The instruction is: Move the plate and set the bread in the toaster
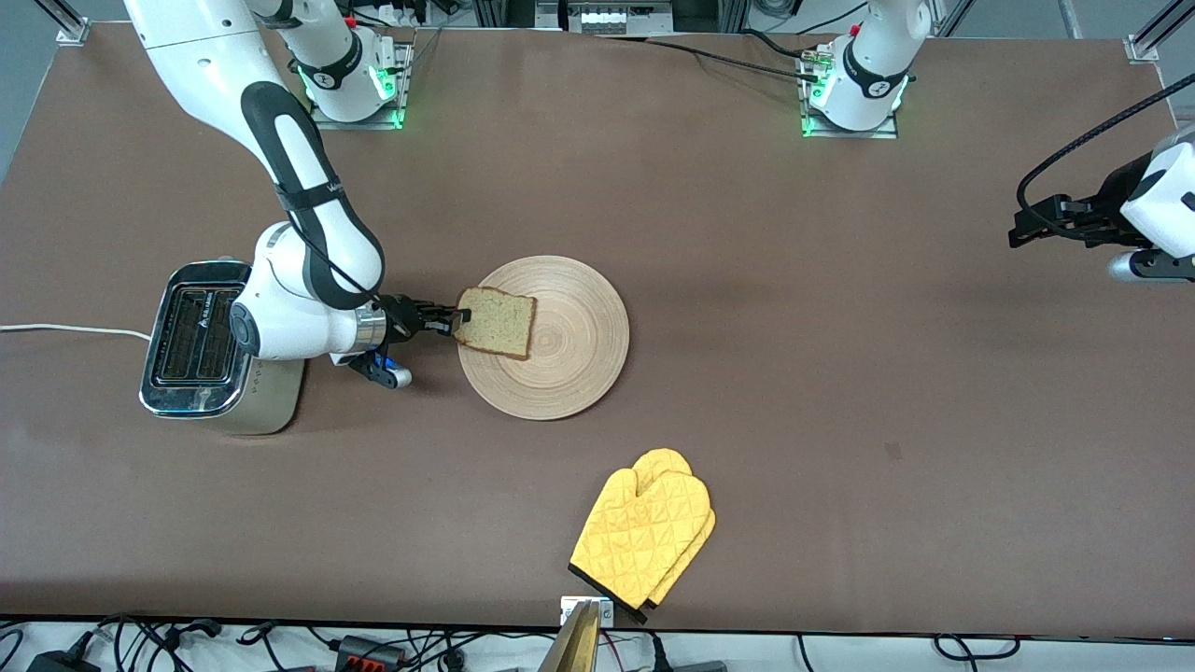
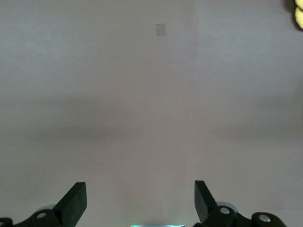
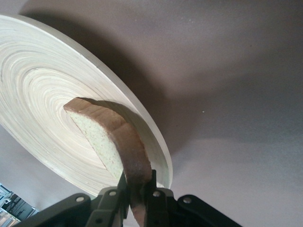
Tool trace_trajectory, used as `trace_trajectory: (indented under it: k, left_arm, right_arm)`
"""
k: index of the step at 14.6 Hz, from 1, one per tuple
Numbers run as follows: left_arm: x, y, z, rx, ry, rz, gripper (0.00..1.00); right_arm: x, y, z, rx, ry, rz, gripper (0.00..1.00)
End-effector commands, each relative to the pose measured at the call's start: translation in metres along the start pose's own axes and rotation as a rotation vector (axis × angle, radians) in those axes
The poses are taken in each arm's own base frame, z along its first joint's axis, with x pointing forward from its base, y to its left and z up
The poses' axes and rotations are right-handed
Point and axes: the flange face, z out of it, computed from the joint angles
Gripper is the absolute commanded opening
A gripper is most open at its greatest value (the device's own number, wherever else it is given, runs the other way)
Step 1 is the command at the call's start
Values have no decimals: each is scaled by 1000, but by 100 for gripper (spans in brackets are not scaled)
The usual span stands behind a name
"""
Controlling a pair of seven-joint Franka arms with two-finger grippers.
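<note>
The bread (image 1: 498, 322) is a square tan slice with a brown crust, over the light-wood plate (image 1: 569, 364) at the plate's edge toward the toaster. My right gripper (image 1: 456, 320) is shut on the slice's crust edge; in the right wrist view the bread (image 3: 111, 139) runs out from between the fingers (image 3: 154, 196) with the plate (image 3: 38, 94) under it. The toaster (image 1: 198, 341), cream with a chrome top and two dark slots, stands toward the right arm's end, partly hidden by that arm. My left gripper (image 2: 140, 198) is open over bare table and the left arm waits.
Yellow oven mitts (image 1: 646, 534) lie near the table's front edge, nearer to the front camera than the plate. A white cord (image 1: 65, 329) runs from the toaster off the table's end. A small pale mark (image 2: 161, 29) shows on the brown tabletop.
</note>
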Motion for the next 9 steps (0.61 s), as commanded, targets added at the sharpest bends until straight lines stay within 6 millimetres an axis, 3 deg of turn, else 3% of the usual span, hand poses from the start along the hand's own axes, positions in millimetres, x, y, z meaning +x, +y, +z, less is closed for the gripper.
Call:
trace_trajectory:
  k: [1,3,5,9]
  left_arm:
    - [6,5,-5,27,5,30,100]
    - [5,4,-5,25,2,22,100]
    - [3,5,-5,26,-4,13,100]
    - [1,4,-8,55,1,-22,100]
  right_arm:
    - [-5,-3,-18,-12,11,-42,7]
    - [-13,-14,-48,-80,63,-102,0]
    - [-17,-19,-90,-167,98,-158,0]
    - [-26,-39,-194,-350,130,-225,0]
